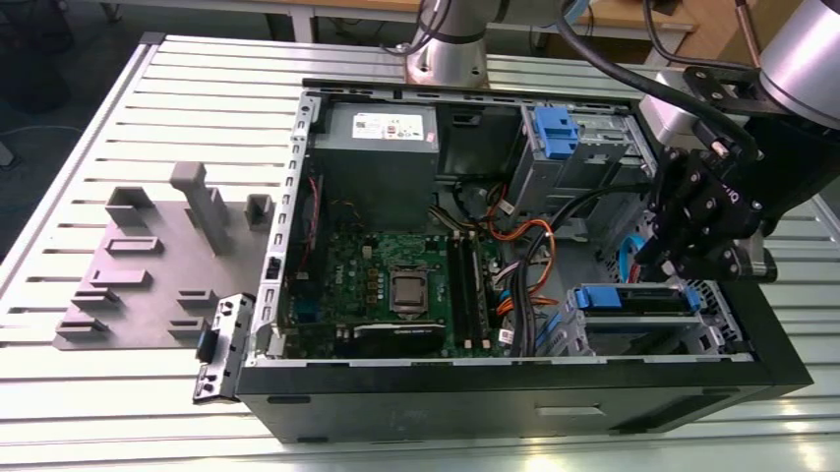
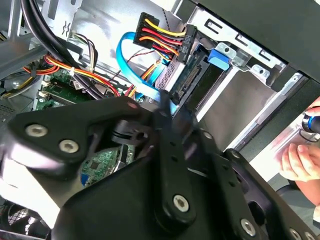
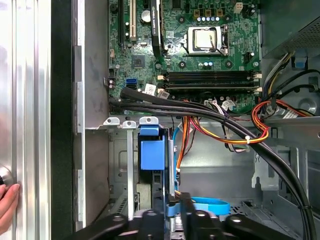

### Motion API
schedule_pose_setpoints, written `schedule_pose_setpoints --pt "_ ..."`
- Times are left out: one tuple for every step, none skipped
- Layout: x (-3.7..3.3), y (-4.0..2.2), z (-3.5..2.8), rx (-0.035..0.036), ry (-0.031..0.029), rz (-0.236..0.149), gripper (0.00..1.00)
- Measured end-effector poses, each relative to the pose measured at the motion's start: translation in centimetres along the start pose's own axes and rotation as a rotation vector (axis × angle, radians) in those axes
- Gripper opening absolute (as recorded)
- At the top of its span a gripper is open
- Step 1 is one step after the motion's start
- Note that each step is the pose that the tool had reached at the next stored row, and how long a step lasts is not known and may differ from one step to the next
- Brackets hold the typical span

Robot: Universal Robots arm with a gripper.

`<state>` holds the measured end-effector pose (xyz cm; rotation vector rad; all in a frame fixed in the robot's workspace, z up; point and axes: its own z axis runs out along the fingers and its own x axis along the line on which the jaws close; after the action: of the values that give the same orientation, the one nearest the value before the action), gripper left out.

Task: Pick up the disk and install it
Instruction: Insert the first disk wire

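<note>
1. An open black desktop computer case [image 1: 525, 405] lies on its side on the slatted aluminium desk [image 1: 92, 128]. The green motherboard [image 1: 393, 285] is exposed.
2. The black end effector [image 1: 672, 261] hangs inside the case, at the exterior view's right, just above the grey metal drive cage [image 1: 715, 324]. It is nearly together, but I cannot tell whether it is still closing.
3. The disk [image 1: 636, 299], a flat silver drive in a blue plastic carrier, looks already slid into that cage. It is probably seated, but the view is poor.
4. A bundle of orange, red and yellow wires [image 2: 160, 32] and a blue flat cable [image 2: 132, 62] run to the drive end.
5. Step, as I judge it: the install phase, at or near the final seating.
6. Any further push calls for a straight line along the cage rails and staying clear of the cables.
</note>
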<state>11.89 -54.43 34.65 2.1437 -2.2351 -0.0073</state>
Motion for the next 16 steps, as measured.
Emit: schedule_pose_setpoints --pt "0.00 0.00 0.00 0.0000 0.0000 0.000 0.28" --pt "0.00 0.00 0.00 0.0000 0.0000 0.000 0.22" --pt "0.00 0.00 0.00 0.0000 0.0000 0.000 0.16" --pt "0.00 0.00 0.00 0.0000 0.0000 0.000 0.16" --pt "0.00 0.00 0.00 0.0001 0.0001 0.000 0.16" --pt "0.00 0.00 0.00 0.0000 0.0001 0.000 0.16" --pt "0.00 0.00 0.00 0.0000 0.0001 0.000 0.16" --pt "0.00 0.00 0.00 0.0000 0.0002 0.000 0.16" --pt "0.00 0.00 0.01 0.0001 0.0013 0.000 0.16" --pt "0.00 0.00 0.00 0.0001 0.0025 0.000 0.16" --pt "0.00 0.00 0.00 0.0001 0.0025 0.000 0.16" --pt "0.00 0.00 0.00 0.0001 0.0026 0.000 0.16" --pt "0.00 0.00 0.00 0.0002 0.0026 0.000 0.16" --pt "0.00 0.00 0.01 0.0001 0.0026 0.000 0.16" --pt "0.00 0.00 0.01 0.0001 0.0026 0.000 0.16" --pt "0.00 0.00 0.01 0.0001 0.0028 0.000 0.16"
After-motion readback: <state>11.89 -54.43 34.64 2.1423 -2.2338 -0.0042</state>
